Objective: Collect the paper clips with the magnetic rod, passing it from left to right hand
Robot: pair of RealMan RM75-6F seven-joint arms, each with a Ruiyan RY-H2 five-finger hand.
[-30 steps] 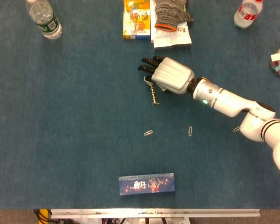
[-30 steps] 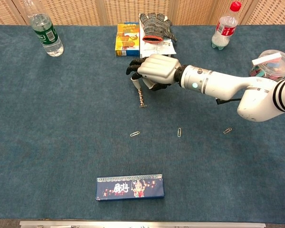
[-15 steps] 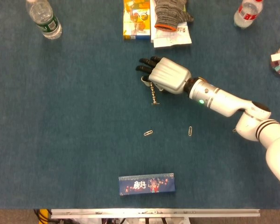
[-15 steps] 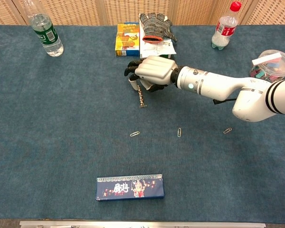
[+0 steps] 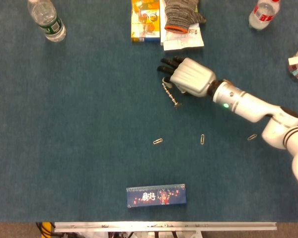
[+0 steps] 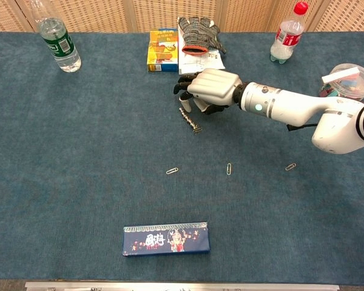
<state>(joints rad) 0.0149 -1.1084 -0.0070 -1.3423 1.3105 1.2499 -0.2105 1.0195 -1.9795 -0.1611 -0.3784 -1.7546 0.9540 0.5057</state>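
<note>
Three paper clips are loose on the table point(image 5: 79, 124): one point(image 5: 158, 141) below my hand, a second point(image 5: 202, 139) to its right, a third point(image 5: 252, 137) further right near my forearm. The magnetic rod point(image 5: 171, 94) lies on the cloth beside my right hand's fingertips, with a clump of clips clinging along it (how many I cannot tell). Since the rod lies out of my right hand, I cannot tell whether the pass from the left is done; my left hand shows in neither view. What remains is taking up the rod and sweeping up those three.

At the right edge stands a clear tub point(image 6: 349, 82) with coloured bits inside and a white piece lying across its rim.
</note>
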